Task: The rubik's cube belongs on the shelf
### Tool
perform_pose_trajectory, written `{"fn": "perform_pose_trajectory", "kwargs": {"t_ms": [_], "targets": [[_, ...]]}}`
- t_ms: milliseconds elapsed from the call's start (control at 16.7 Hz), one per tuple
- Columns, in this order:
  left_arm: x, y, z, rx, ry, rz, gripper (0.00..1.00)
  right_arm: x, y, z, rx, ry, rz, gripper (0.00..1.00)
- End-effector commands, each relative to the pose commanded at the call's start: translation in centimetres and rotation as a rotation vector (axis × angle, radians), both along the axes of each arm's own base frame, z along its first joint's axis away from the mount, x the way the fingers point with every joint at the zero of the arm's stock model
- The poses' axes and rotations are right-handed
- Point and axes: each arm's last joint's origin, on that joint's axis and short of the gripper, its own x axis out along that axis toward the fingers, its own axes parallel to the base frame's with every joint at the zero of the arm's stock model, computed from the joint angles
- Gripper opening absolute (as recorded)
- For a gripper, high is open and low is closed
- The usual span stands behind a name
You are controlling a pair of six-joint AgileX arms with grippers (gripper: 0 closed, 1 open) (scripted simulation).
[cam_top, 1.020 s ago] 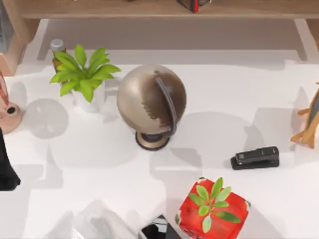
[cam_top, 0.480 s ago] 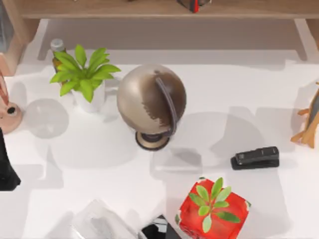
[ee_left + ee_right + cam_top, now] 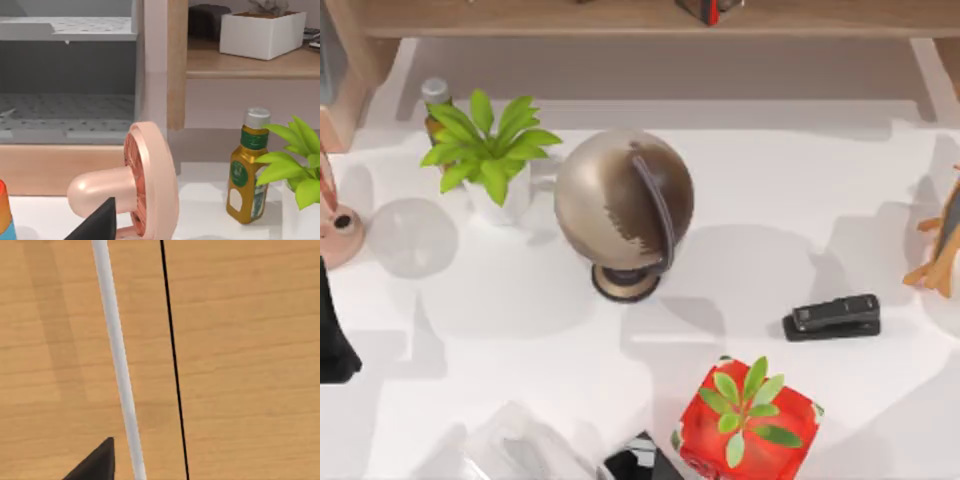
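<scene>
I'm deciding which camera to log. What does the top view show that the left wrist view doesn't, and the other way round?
Top view's own: the globe, the black stapler and the red patterned box. Left wrist view's own: a white box on the shelf and a grey perforated cabinet. Shared: the amber bottle, the potted plant, the pink ornament and the shelf.

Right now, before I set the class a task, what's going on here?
Nothing on the table is being handled: globe, stapler and red box stand alone. The left gripper is parked at the table's left edge by the pink fan. The right gripper faces tan wood like the shelf. What may be the rubik's cube, dark and red, sits cut off on the shelf; I cannot be sure.
</scene>
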Motion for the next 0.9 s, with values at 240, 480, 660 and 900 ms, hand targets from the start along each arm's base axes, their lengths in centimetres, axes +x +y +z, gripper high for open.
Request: {"fn": "perform_pose_trajectory", "kwargs": {"t_ms": [240, 480, 660, 900], "targets": [[0.0, 0.0, 0.0, 0.0, 0.0, 0.0, 1.0, 1.0, -1.8, -3.8, -0.105, 0.002, 0.0, 1.0], [0.0, 0.0, 0.0, 0.0, 0.0, 0.0, 1.0, 1.1, -2.0, -4.1, -0.114, 0.001, 0.0, 1.0], [0.0, 0.0, 0.0, 0.0, 0.0, 0.0, 1.0, 1.2, -1.8, -4.1, -0.112, 0.004, 0.003, 1.0], [0.0, 0.0, 0.0, 0.0, 0.0, 0.0, 1.0, 2.7, -1.9, -4.1, -0.114, 0.001, 0.0, 1.0]]}}
